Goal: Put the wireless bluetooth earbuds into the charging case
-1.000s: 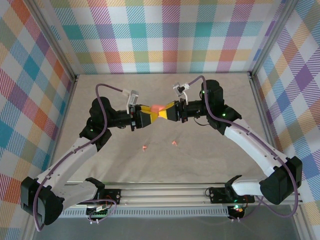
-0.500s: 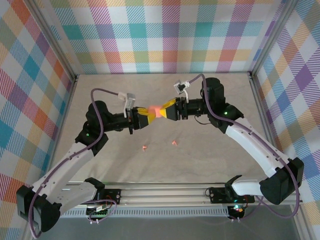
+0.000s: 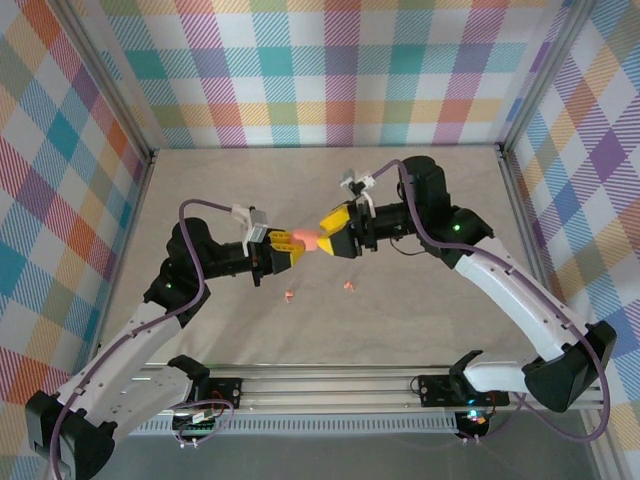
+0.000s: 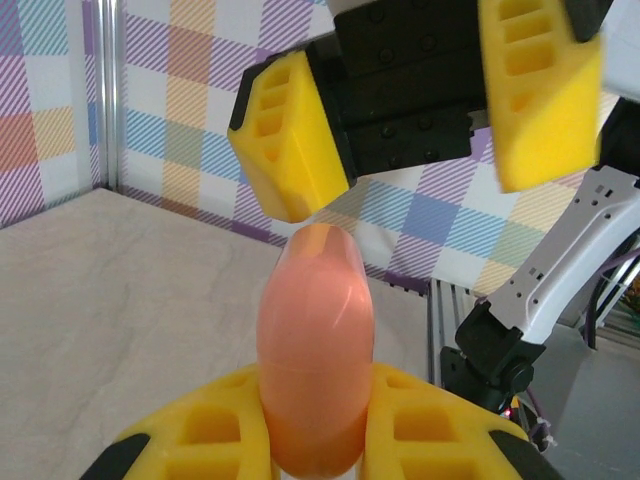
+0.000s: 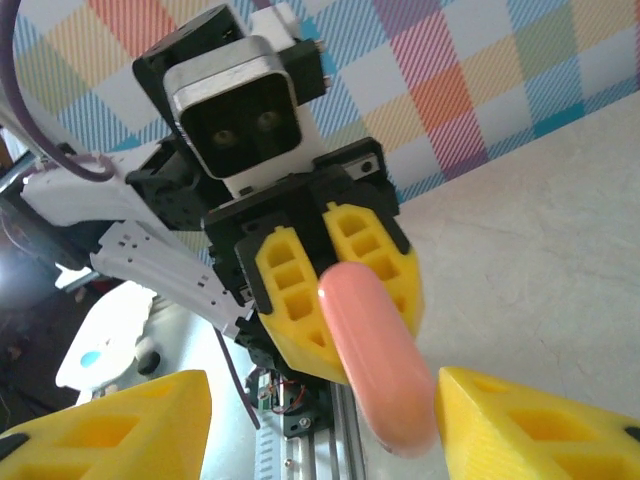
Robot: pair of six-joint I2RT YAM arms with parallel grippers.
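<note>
A salmon-pink, pebble-shaped charging case (image 3: 308,241) hangs above the middle of the table, its lid closed. My left gripper (image 3: 296,247) is shut on the case's lower half (image 4: 315,350), which stands up between the yellow fingers (image 4: 210,430). My right gripper (image 3: 327,234) faces it from the right, open, its fingers (image 5: 540,430) standing wide either side of the case's free end (image 5: 375,350) one right against it and the other with a gap. Two tiny pink earbuds lie on the table below, one (image 3: 288,294) to the left and one (image 3: 348,286) to the right.
The tan table top (image 3: 240,190) is walled by plaid panels (image 3: 330,70) at the back and sides. A metal rail (image 3: 330,385) with both arm bases runs along the near edge.
My right gripper has opened and let go of the case, which stays in the left gripper. Both grippers have shifted slightly toward the near side, and the left arm has drawn back a little.
</note>
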